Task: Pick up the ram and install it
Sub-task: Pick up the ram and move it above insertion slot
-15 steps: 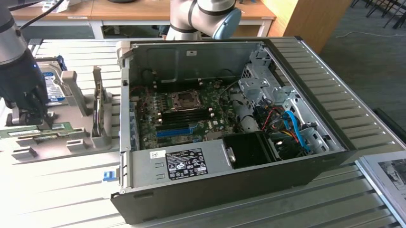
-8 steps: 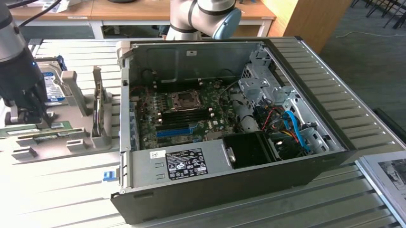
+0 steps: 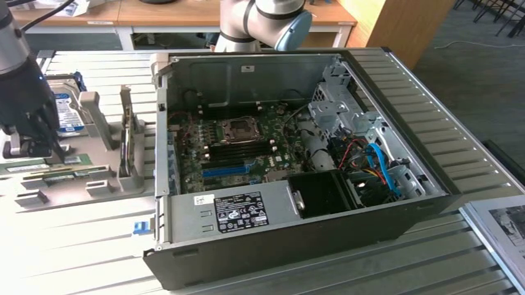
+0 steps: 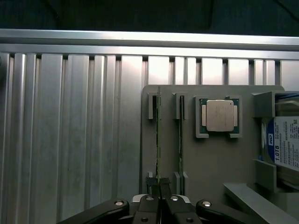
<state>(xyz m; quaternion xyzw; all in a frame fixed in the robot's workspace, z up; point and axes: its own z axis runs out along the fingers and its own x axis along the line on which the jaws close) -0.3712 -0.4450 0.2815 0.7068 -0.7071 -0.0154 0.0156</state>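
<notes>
The pincer (image 4: 159, 201) is clenched on the thin upper edge of the ram (image 4: 158, 140), which hangs on edge above the grey holder (image 4: 212, 163) on the tabletop (image 4: 70, 140). With so narrow a hold, the stick could tilt or slip free.

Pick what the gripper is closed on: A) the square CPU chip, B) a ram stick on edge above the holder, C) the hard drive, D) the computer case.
B: the gripper pinches the ram stick between its ends, holding it on edge above the grey holder.
</notes>
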